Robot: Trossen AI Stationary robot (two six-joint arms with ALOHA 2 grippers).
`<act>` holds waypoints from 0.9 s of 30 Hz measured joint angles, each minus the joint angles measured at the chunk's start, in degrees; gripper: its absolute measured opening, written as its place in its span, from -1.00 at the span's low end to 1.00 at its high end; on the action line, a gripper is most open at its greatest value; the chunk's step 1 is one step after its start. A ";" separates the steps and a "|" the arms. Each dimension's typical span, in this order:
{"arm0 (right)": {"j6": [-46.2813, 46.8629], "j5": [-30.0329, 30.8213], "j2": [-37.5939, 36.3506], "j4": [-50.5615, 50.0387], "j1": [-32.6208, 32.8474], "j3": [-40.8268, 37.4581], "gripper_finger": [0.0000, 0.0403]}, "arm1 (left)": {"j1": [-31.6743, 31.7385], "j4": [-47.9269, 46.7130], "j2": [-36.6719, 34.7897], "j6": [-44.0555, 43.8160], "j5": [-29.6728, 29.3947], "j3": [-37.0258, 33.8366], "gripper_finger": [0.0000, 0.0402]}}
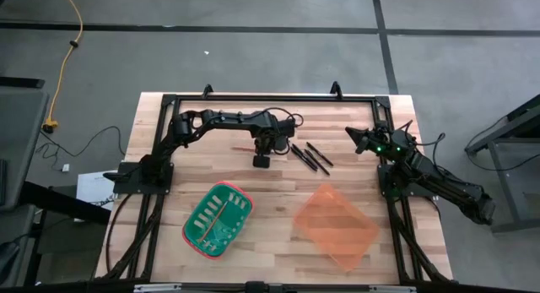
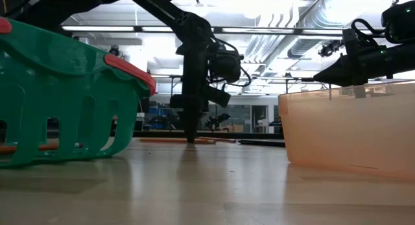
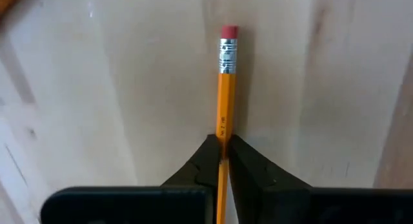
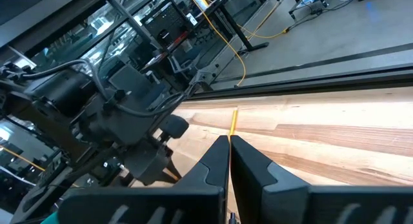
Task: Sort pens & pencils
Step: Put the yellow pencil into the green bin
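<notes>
While the left claw (image 3: 222,161) pinches a pencil (image 3: 225,88), its tip is hidden; right claw (image 4: 228,153) closed.

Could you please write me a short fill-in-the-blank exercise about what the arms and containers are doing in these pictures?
1. The left gripper is shut on a ____.
2. The pencil ends in a ____ eraser.
3. Pencils already lie in the ____ basket.
4. The right gripper holds ____.

Missing words: pencil; pink; green; nothing
</notes>
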 joint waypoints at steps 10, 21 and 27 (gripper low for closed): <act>0.00 0.01 -0.02 0.01 -0.01 0.00 -0.97 | -0.28 -8.71 -0.04 -2.12 -0.53 8.47 -0.98; 0.00 0.00 -0.02 0.01 -0.01 0.00 -0.97 | -5.15 -21.41 -3.79 -10.79 2.88 16.36 -0.99; 0.00 0.01 -0.02 0.01 -0.01 0.00 -0.97 | -11.15 -22.49 -8.68 -16.10 5.16 16.36 -0.99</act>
